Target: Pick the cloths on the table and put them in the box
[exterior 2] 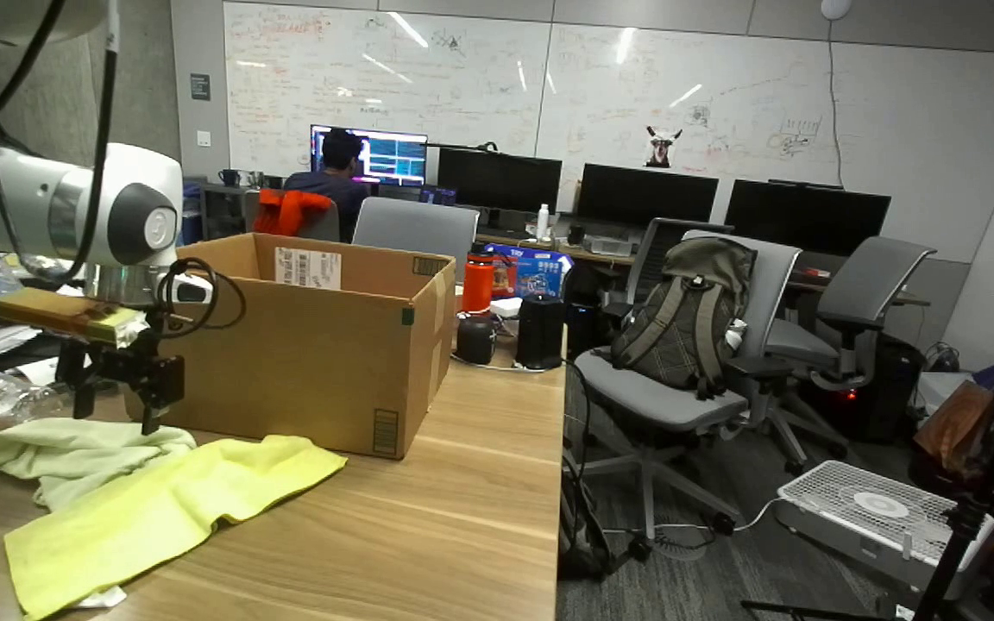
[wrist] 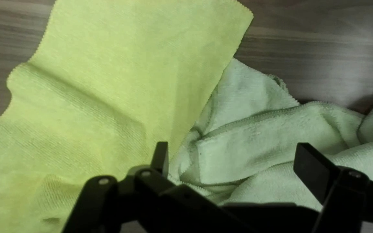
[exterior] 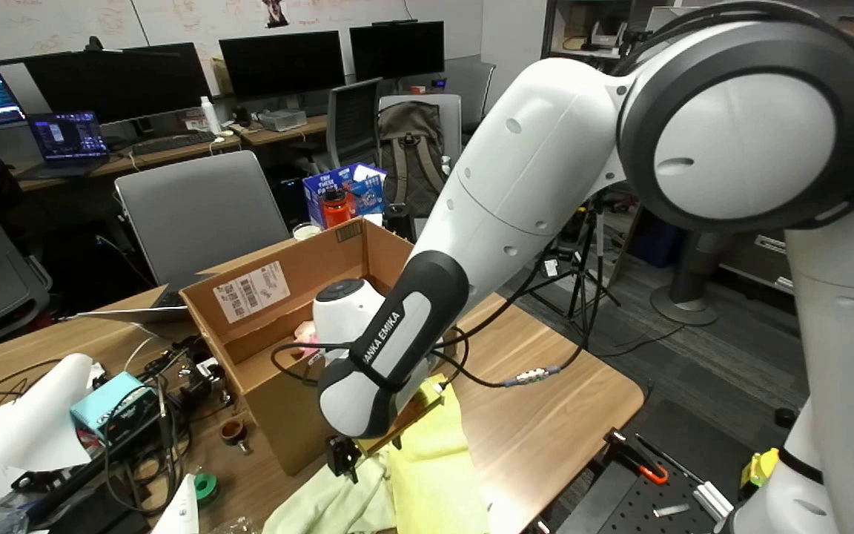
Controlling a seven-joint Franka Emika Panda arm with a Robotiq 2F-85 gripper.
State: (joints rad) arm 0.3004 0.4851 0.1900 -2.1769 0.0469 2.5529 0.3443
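A bright yellow cloth (exterior 2: 178, 500) lies spread on the table; it also shows in an exterior view (exterior: 438, 475) and in the wrist view (wrist: 125, 64). A crumpled pale green cloth (exterior 2: 74, 457) lies beside it, partly under its edge in the wrist view (wrist: 248, 145). An open cardboard box (exterior 2: 290, 362) stands behind the cloths; its inside shows partly in an exterior view (exterior: 279, 259), with something pinkish in it. My gripper (exterior 2: 116, 417) is open and empty just over the pale green cloth. In the wrist view its fingers (wrist: 231, 153) straddle folds of that cloth.
Cables, papers and a teal box (exterior: 112, 400) clutter the table beside the cardboard box. A green tape roll (exterior: 205, 487) lies near them. A plastic bottle (exterior 2: 9, 397) lies beyond the gripper. An orange bottle (exterior 2: 478, 280) and black devices (exterior 2: 540, 332) stand behind the box.
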